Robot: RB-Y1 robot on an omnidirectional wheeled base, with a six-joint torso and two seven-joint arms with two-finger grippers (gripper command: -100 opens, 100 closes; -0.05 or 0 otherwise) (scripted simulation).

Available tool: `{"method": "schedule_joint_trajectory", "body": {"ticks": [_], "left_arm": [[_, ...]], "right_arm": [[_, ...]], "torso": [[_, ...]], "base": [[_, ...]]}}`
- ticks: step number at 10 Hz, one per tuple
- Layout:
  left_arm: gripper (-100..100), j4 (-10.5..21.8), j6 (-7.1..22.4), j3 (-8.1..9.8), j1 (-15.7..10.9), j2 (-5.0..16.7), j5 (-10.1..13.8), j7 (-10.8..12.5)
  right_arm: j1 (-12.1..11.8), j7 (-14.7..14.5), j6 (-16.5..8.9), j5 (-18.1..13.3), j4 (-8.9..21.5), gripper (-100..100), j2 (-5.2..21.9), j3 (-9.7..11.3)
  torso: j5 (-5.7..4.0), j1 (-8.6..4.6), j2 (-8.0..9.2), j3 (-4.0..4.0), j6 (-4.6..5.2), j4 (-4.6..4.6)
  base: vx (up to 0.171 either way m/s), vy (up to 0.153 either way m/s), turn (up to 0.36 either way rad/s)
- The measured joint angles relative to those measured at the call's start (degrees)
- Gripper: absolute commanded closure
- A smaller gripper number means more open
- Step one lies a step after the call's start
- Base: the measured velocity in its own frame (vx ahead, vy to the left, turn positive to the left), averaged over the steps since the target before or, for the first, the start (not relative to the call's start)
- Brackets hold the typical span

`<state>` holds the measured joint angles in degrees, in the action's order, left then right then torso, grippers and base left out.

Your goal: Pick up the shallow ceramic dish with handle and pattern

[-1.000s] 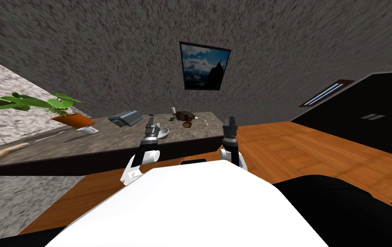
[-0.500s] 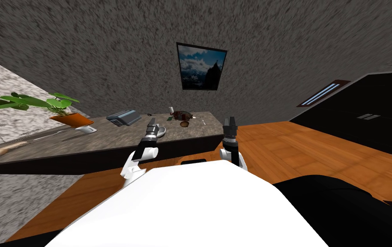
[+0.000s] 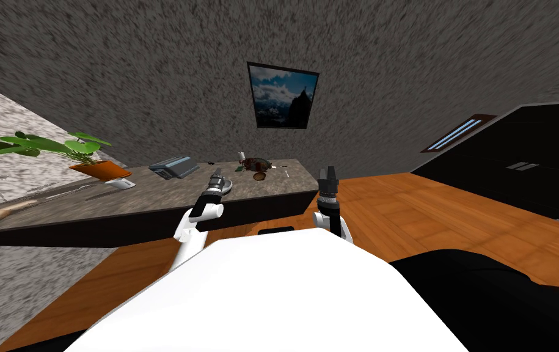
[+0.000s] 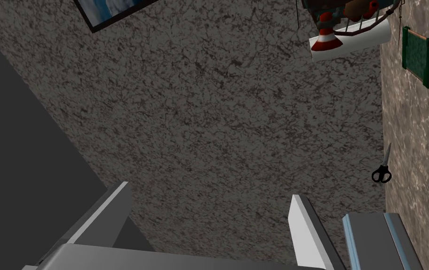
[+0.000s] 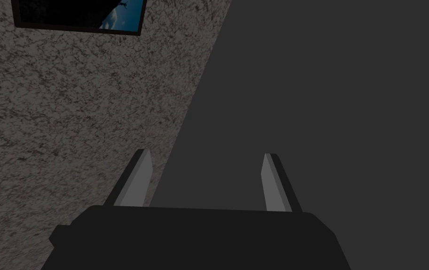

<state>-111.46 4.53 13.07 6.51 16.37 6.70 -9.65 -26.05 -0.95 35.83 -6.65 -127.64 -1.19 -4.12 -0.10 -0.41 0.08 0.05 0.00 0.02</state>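
The left gripper [image 3: 215, 179] hangs over the stone-patterned counter [image 3: 149, 197] with its two fingers [image 4: 304, 229] spread apart and nothing held between them. The shallow light grey dish [image 3: 228, 186] lies on the counter right at this gripper's tip, near the front edge and partly covered by the hand. I cannot tell whether the fingers touch it, and its handle and pattern are too small to read. Just beyond it sits a small brown bowl [image 3: 260, 176], and behind that a wire basket [image 3: 256, 164] with red and white items. Near the basket lie a green framed tile [image 4: 417, 56] and black scissors [image 4: 381, 171]. A grey-blue box [image 3: 174, 167] stands to the gripper's left. Farther along that way is a leafy plant in an orange pot [image 3: 96, 168]. The right gripper [image 3: 329, 176] is raised off the counter's end above the wooden floor [image 3: 431, 214], its fingers [image 5: 139, 180] also apart and empty.
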Motion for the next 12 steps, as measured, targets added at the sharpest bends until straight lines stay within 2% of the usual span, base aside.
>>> {"method": "schedule_joint_trajectory", "body": {"ticks": [3,4,7,9,12], "left_arm": [[-100,4.2,3.1,1.52,-2.8,0.8,0.0,-1.0],[-100,6.2,4.5,2.41,-4.7,1.8,0.4,-1.2],[-100,9.9,8.4,3.77,-7.6,2.1,0.2,-2.2],[-100,12.2,11.6,4.89,-10.0,3.2,0.7,-2.6],[-100,15.7,14.2,5.76,-12.6,3.2,0.4,-3.2]], "right_arm": [[0.0,0.0,0.0,0.0,0.0,0,0.0,0.0],[0.0,0.0,0.0,0.0,0.0,0,0.0,0.0],[0.0,0.0,0.0,0.0,0.0,0,0.0,0.0],[0.0,0.0,0.0,0.0,0.0,0,0.0,0.0],[0.0,0.0,0.0,0.0,0.0,0,0.0,0.0]], "torso": [[0.02,0.11,-0.05,-0.03,0.00,-0.01],[0.02,0.10,-0.05,-0.03,0.00,-0.01],[0.02,0.11,-0.04,-0.03,0.00,-0.01],[0.02,0.13,-0.09,-0.05,0.00,-0.02],[0.03,0.16,-0.09,-0.05,-0.01,-0.02]], "base": [[-0.014,-0.087,0.007],[-0.013,-0.075,0.009],[-0.012,-0.091,0.013],[0.000,-0.057,0.007],[-0.003,-0.080,0.018]]}}
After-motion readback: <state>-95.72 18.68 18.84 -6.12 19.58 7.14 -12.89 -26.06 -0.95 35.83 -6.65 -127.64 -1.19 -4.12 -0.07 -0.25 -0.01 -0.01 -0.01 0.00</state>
